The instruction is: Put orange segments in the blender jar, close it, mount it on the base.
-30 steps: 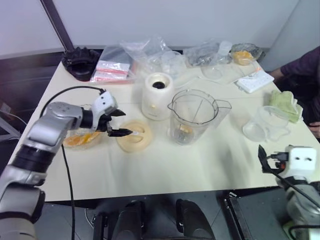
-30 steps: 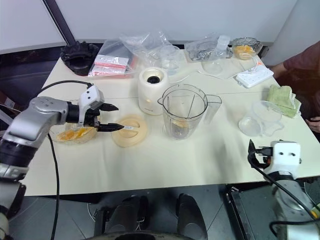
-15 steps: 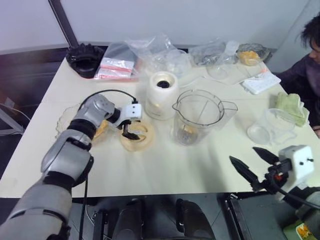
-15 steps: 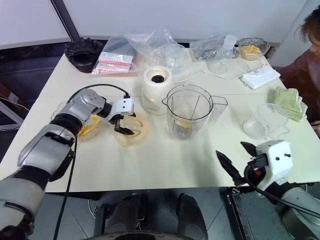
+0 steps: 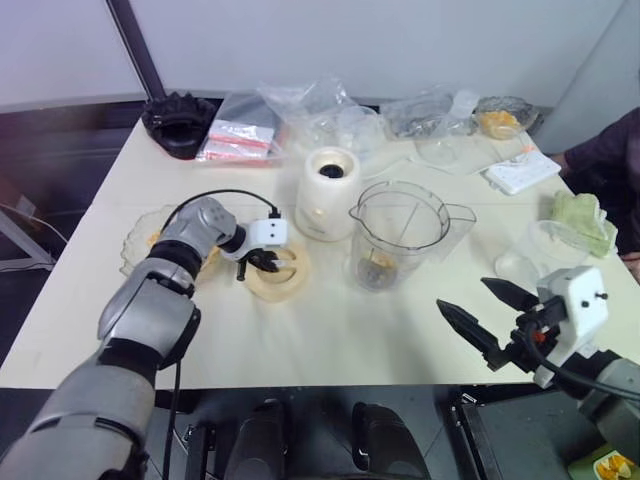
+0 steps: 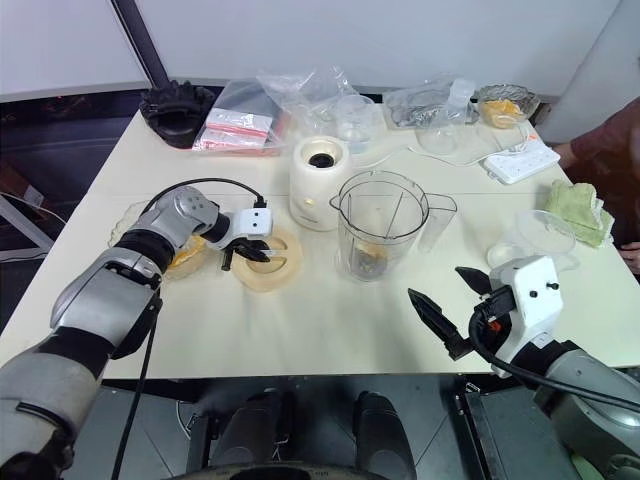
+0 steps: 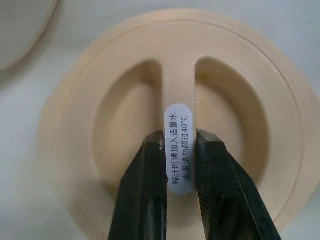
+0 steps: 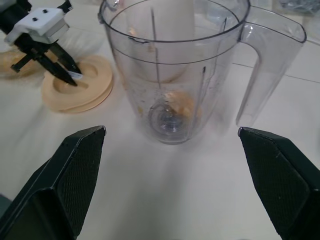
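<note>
Left pincer is clamped on the lid ridge at centre left, ready to cap the jar; right pincer gapes, empty, lower right.

Left arm stretched forward over the table, wrist bent down, left gripper pinched tight on the raised grip bar of the round lid, one black finger on each side. Right arm bent low at the near table edge, right gripper pointing inward, fingers spread wide apart, holding nothing.
</note>
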Available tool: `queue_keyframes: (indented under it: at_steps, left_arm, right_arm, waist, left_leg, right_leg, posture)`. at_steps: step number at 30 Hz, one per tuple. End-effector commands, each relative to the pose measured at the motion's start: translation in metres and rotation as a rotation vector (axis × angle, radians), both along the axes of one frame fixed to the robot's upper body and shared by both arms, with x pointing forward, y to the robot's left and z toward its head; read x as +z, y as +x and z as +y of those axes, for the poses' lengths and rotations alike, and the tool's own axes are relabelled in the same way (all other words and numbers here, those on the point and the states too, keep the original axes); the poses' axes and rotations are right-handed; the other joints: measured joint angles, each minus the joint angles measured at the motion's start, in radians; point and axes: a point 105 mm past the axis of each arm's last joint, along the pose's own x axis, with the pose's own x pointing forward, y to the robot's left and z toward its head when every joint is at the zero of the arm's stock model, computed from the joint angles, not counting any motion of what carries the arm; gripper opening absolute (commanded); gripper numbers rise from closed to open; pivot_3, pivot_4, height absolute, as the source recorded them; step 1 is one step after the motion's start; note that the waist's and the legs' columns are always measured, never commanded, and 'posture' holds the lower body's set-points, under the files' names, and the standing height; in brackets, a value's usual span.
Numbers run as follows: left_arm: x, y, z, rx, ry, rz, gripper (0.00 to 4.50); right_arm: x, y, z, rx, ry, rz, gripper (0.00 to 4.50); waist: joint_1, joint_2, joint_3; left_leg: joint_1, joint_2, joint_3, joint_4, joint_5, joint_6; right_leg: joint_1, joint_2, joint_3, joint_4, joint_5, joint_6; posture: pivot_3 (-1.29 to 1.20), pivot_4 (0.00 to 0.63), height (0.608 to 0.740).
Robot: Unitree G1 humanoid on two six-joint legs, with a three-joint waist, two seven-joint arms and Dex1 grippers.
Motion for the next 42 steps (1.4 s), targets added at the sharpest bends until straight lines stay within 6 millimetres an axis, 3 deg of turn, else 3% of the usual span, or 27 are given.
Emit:
queue_keyframes:
  at_steps: [1, 3, 8, 12, 15, 17, 21, 26, 30, 42]
  left_arm:
    - [0.014, -0.001, 0.004, -0.022, -0.044, 0.012, 0.24]
    - [0.046, 0.000, -0.003, -0.071, -0.132, -0.003, 0.24]
    - [0.155, 0.004, -0.011, -0.176, -0.254, -0.173, 0.24]
    - [0.235, -0.006, -0.013, -0.204, -0.334, -0.283, 0.24]
    - [0.269, -0.012, -0.015, -0.213, -0.366, -0.346, 0.24]
    - [0.284, -0.014, -0.029, -0.229, -0.412, -0.349, 0.24]
    - [0.284, -0.020, -0.071, -0.311, -0.423, -0.277, 0.24]
    - [0.265, -0.027, -0.128, -0.404, -0.395, -0.195, 0.24]
    - [0.245, -0.030, -0.157, -0.421, -0.363, -0.156, 0.24]
    - [0.183, -0.025, -0.189, -0.419, -0.230, -0.137, 0.24]
  right_arm:
    - [0.003, 0.005, -0.006, -0.015, -0.003, -0.028, 4.49]
    - [0.000, 0.007, -0.008, -0.023, 0.000, -0.021, 4.49]
    - [-0.012, 0.012, -0.022, -0.069, 0.013, 0.003, 4.49]
    - [-0.024, 0.017, -0.031, -0.090, -0.008, 0.026, 4.49]
    - [-0.027, 0.023, -0.039, -0.121, 0.005, 0.008, 4.49]
    - [-0.029, 0.028, -0.045, -0.145, 0.009, -0.002, 4.49]
    - [-0.029, 0.038, -0.052, -0.190, 0.020, -0.044, 4.49]
    - [-0.030, 0.045, -0.044, -0.211, 0.054, -0.085, 4.49]
    - [-0.031, 0.042, -0.037, -0.227, 0.057, -0.100, 4.49]
    - [-0.028, 0.034, -0.033, -0.288, 0.057, -0.137, 4.49]
  waist:
    - [-0.001, -0.001, 0.001]
    - [-0.003, -0.002, 0.001]
    - [0.007, -0.006, 0.003]
    - [0.005, -0.006, 0.004]
    - [0.001, -0.006, 0.004]
    - [0.002, -0.006, 0.004]
    - [0.003, -0.006, 0.004]
    - [0.001, -0.006, 0.004]
    - [-0.001, -0.006, 0.004]
    - [0.000, -0.006, 0.004]
  left_leg:
    - [0.000, 0.000, 0.000, 0.000, 0.000, 0.000]
    - [0.000, 0.000, 0.002, 0.000, 0.000, 0.000]
    - [-0.018, -0.004, 0.002, 0.002, 0.001, 0.001]
    - [-0.019, -0.006, 0.003, 0.002, -0.002, 0.005]
    - [-0.017, -0.006, 0.003, 0.002, -0.002, 0.005]
    - [-0.014, -0.005, 0.003, 0.002, -0.002, 0.005]
    - [-0.012, -0.004, 0.001, 0.003, -0.001, 0.005]
    - [-0.013, -0.005, 0.002, 0.004, -0.001, 0.005]
    - [-0.015, -0.006, 0.003, 0.002, -0.002, 0.006]
    - [-0.013, -0.005, 0.002, 0.003, -0.003, 0.007]
  right_leg:
    - [0.000, 0.000, 0.000, 0.000, 0.000, 0.000]
    - [-0.001, -0.001, 0.000, 0.000, 0.001, -0.001]
    - [-0.015, -0.001, 0.000, 0.003, 0.001, -0.002]
    - [-0.015, 0.000, 0.000, 0.001, 0.000, 0.000]
    - [-0.014, 0.000, 0.000, 0.001, 0.000, 0.000]
    - [-0.013, 0.001, 0.000, 0.002, 0.000, 0.001]
    - [-0.010, 0.002, 0.000, 0.003, -0.001, 0.001]
    - [-0.011, 0.002, 0.001, 0.003, 0.000, 0.000]
    - [-0.014, 0.002, 0.002, 0.004, -0.002, 0.004]
    - [-0.012, 0.003, 0.002, 0.006, -0.002, 0.003]
  posture:
    - [0.00, 0.150, 0.740]
    - [0.00, 0.150, 0.740]
    - [0.00, 0.150, 0.740]
    - [0.00, 0.150, 0.740]
    - [0.00, 0.150, 0.740]
    - [0.00, 0.150, 0.740]
    - [0.00, 0.150, 0.740]
    - [0.00, 0.150, 0.740]
    - [0.00, 0.150, 0.740]
    - [0.00, 0.150, 0.740]
